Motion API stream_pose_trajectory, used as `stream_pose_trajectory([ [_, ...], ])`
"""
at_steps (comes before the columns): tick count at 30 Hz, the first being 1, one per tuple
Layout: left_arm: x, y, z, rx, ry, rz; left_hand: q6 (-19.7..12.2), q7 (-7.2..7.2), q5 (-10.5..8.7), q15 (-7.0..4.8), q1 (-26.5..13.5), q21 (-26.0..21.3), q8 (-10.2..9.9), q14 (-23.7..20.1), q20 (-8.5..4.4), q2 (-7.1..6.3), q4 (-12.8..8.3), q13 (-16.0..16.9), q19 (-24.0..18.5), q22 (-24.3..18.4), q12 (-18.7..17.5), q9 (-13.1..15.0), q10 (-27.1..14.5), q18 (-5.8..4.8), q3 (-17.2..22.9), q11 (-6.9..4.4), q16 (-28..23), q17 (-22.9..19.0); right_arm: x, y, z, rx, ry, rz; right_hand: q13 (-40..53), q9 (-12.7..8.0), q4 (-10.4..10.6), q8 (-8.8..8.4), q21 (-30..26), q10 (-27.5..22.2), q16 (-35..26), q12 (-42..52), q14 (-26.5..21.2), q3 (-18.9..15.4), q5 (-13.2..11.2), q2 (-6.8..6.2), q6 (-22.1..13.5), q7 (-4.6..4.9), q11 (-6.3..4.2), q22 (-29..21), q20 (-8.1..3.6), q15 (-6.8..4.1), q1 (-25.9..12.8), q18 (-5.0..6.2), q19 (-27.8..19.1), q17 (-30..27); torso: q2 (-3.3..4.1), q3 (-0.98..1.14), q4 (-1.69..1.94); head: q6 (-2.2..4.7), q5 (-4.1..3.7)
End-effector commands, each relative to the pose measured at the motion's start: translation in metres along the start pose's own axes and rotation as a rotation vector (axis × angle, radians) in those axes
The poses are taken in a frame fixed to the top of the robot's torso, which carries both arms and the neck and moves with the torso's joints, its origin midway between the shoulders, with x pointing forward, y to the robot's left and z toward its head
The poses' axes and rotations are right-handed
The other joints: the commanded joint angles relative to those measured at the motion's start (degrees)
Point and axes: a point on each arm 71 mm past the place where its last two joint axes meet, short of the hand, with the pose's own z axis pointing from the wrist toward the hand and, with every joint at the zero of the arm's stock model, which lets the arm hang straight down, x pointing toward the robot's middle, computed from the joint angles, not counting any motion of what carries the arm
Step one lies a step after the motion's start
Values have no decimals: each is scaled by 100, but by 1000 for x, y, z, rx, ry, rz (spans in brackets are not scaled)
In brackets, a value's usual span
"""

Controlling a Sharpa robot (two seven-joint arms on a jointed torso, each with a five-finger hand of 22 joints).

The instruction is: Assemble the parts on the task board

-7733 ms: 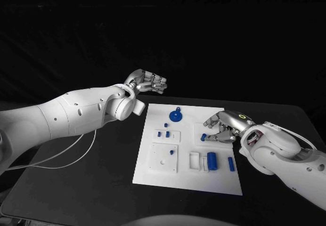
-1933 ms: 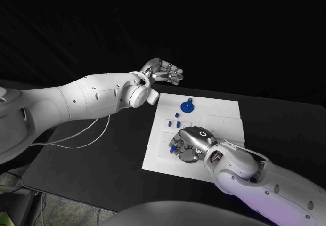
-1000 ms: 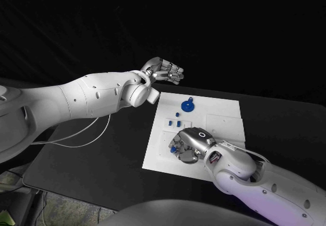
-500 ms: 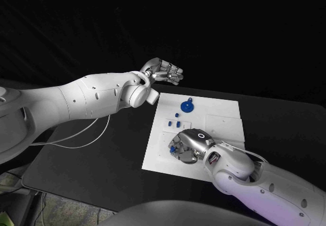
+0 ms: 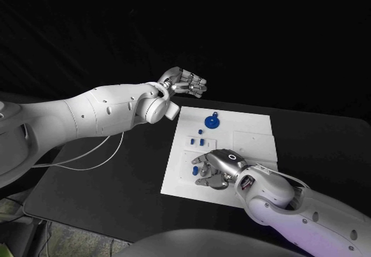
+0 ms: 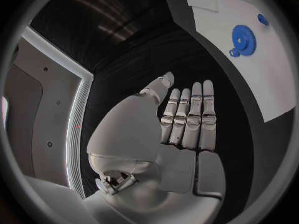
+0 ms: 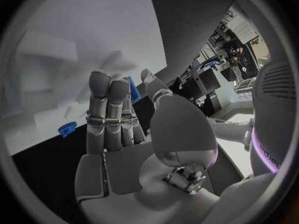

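Fingers of the left hand (image 5: 185,83) lie straight and side by side in its wrist view, thumb off to one side, nothing in them. The hand hangs at the upper middle of the head view, above the far left corner of the task board (image 5: 255,128) and clear of it.

The white board lies at the centre of the black table (image 5: 108,182). I count six blue parts showing on it:
- one large gear (image 5: 211,122) near the board's top edge;
- one small ring (image 5: 215,113) touching the large gear's upper rim;
- one tiny peg (image 5: 200,130) just below the large gear;
- two short pieces (image 5: 192,141) side by side below the peg;
- one blue piece (image 5: 195,171) at the board's lower left.

More may lie hidden beneath the right arm.

The right hand (image 5: 216,170) rests low over the lower left of the board, fingers reaching left toward that last blue piece. Its wrist view shows a blue part between the fingers and the thumb, but whether they pinch it or merely flank it I cannot tell.

Judging from this, the step in hand is seating that piece in its place at the board's lower left. The next move would call for checking that it stands seated, then lifting the hand straight up so it isn't tipped, then reaching for another loose part.
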Motion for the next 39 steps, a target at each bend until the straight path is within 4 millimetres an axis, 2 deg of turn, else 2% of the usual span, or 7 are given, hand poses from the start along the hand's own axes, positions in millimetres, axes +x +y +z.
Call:
stream_pose_trajectory([
  [1, 1, -1, 0, 3, 11, -8, -39, 4, -11, -18, -29, -24, 8, -31, -6, -19, 14, -6, 11, 6, 12, 5, 1, 86, 11, 3, -18, -7, -7, 1, -5, 1, -52, 34, 0, -11, 251, -32, -11, -31, 12, 27, 18, -125, -45, -38, -134, -31, 0, -15, 35, 27, 176, 61, 249, -13, -6, 0, -7, 14, -25],
  [8, 0, 0, 1, 2, 9, -6, -39, 4, -11, -18, -29, -24, 8, -31, -6, -19, 14, -6, 11, 6, 12, 5, 1, 86, 11, 3, -18, -7, -31, -3, -16, 8, -126, 123, 43, -3, 376, -22, 97, 161, 17, 104, 51, -131, -26, -52, 10, -4, -61, -2, 8, -9, 228, 41, 258, -19, -9, 6, -4, 78, -125],
  [13, -1, 2, 1, -1, 8, -5, -39, 4, -11, -18, -29, -24, 8, -31, -6, -19, 14, -6, 11, 6, 12, 5, 1, 86, 11, 3, -18, -7, -59, -21, -25, 66, -161, 277, 242, 55, 260, 65, 189, 452, 7, 296, 45, -44, 39, 112, 1087, 182, -81, 36, -25, -31, 222, -43, 254, -13, -17, 5, -13, 152, -246],
  [17, -2, 4, 1, -3, 7, -4, -32, 3, -18, -20, -38, -25, 10, -26, -4, -13, 26, -6, 13, 0, 14, 6, 7, 87, 6, 1, -16, -6, -81, -50, -37, 155, -180, 377, 1289, 191, 234, 12, 225, 415, -19, 1248, 84, -278, 348, 231, 1597, 35, -197, 30, -111, -119, -136, -92, 264, -14, -33, 2, -20, 205, -347],
  [29, -9, 18, -5, -30, -6, -5, 32, -20, -18, -22, -63, -30, 1, -38, -6, -17, 39, -7, 9, -32, 8, 4, 102, 80, 35, -24, -16, -5, -95, -127, -83, 540, 9, 514, 5927, 2914, 935, 35, 1472, -214, 930, 5113, 46, -886, 1151, 413, 1761, -268, -372, 687, -199, -212, -825, -210, 301, 846, -143, 25, -118, 264, -658],
  [34, -9, 22, -7, -35, -7, -10, -19, -10, -24, -20, -77, -34, 8, -38, -1, -28, 53, -6, 17, -57, 12, 6, 94, 79, 31, -22, -16, -4, -90, -141, -100, 673, 111, 524, 6309, 3723, 940, 23, 1495, -128, 1102, 5210, 44, -967, 1222, 452, 1685, -306, -405, 723, -219, -211, -839, -235, 303, 1018, -180, 35, -136, 249, -717],
  [39, -8, 26, -8, -41, -7, -16, -30, -7, -27, -19, -76, -36, 9, -40, 1, -36, 76, -6, 35, -142, 11, 6, 91, 79, 28, -21, -16, -4, -88, -147, -110, 725, 173, 504, 6537, 3811, 888, 11, 1488, -77, 1199, 5315, 54, -884, 1319, 496, 1642, -309, -384, 728, -209, -217, -922, -246, 304, 1111, -206, 38, -143, 261, -762],
])
